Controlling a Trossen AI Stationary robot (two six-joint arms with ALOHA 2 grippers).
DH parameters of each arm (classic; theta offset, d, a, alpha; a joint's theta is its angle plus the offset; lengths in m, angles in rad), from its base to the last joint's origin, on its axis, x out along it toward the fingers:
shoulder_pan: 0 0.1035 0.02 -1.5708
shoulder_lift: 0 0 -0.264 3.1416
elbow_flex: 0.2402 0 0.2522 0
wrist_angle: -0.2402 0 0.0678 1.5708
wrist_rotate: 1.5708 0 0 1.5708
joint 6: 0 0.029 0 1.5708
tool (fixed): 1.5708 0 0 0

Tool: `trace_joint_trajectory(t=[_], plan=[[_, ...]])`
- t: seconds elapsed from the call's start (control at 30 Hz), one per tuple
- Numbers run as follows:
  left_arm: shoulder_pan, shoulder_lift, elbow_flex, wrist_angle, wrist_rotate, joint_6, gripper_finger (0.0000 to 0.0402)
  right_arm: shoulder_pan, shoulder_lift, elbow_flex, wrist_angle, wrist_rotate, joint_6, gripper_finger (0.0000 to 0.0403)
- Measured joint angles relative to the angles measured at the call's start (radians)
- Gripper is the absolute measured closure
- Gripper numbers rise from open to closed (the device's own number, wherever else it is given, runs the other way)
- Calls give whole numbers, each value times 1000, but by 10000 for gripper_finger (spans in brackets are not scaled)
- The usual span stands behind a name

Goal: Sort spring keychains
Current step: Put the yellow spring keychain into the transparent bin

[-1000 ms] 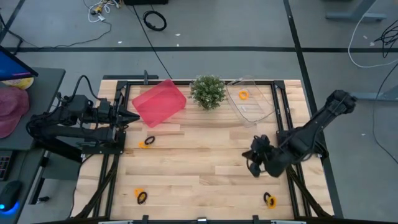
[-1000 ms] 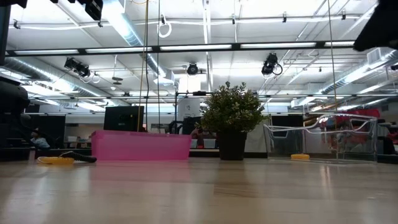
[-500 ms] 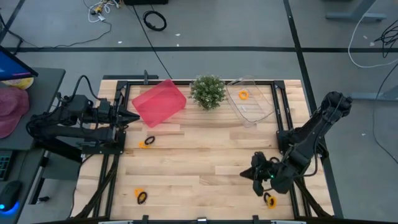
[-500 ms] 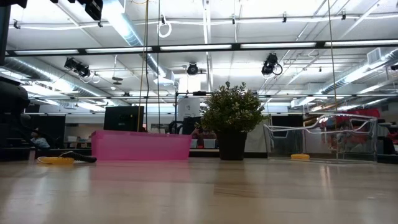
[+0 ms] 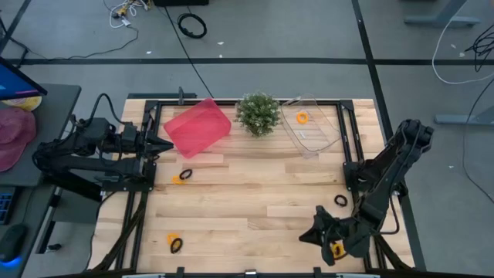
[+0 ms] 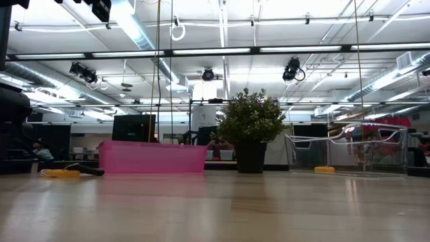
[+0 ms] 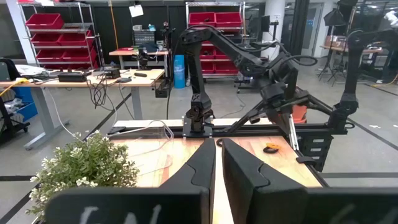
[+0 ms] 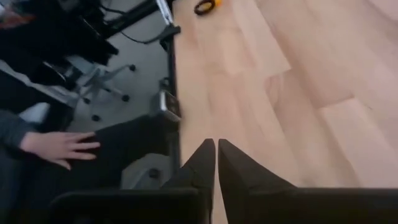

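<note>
The right gripper (image 5: pixel 309 234), fingers pressed together, hangs well above the table's near edge; the small orange-and-black spring keychain (image 5: pixel 335 249) lies just behind its fingertips, under the wrist.

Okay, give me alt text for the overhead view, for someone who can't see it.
Seen from above, the right gripper hangs well above the wooden table's front right part beside an orange-yellow and black keychain, while the left gripper waits at the left edge. A pink bin, potted plant and clear bin holding an orange keychain line the back.
</note>
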State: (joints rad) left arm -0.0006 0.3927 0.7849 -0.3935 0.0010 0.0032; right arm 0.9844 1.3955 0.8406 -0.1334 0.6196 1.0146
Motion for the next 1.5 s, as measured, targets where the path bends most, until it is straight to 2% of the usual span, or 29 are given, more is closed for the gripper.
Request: trace_joint_trajectory(t=[0.17, 0.3, 0.37, 0.47, 0.63, 0.73, 0.83, 0.97, 1.13, 1.23, 1.33, 1.5], plan=[[0, 0, 0, 0, 0, 0, 371, -1, 6, 0, 50, -33, -51, 379], [0, 0, 0, 0, 0, 0, 371, -1, 5, 0, 67, -52, 22, 379], [0, 0, 0, 0, 0, 0, 371, -13, -5, 0, 106, -108, 30, 379], [0, 0, 0, 0, 0, 0, 371, -28, -24, 0, 205, -182, -42, 379], [0, 0, 0, 0, 0, 0, 371, -9, -39, 4, 409, -174, -204, 379], [0, 0, 0, 0, 0, 0, 371, 27, -32, 46, 378, -137, -236, 379], [0, 0, 0, 0, 0, 0, 371, 75, -12, 129, 269, -78, -244, 379], [0, 0, 0, 0, 0, 0, 371, 135, 52, 303, 68, 6, -235, 379], [0, 0, 0, 0, 0, 0, 371, 175, 177, 556, -288, 52, -96, 379], [0, 0, 0, 0, 0, 0, 371, 182, 247, 682, -525, 50, 57, 379], [0, 0, 0, 0, 0, 0, 371, 182, 304, 768, -730, 3, 226, 379], [0, 0, 0, 0, 0, 0, 371, 184, 343, 786, -942, -117, 507, 379]])
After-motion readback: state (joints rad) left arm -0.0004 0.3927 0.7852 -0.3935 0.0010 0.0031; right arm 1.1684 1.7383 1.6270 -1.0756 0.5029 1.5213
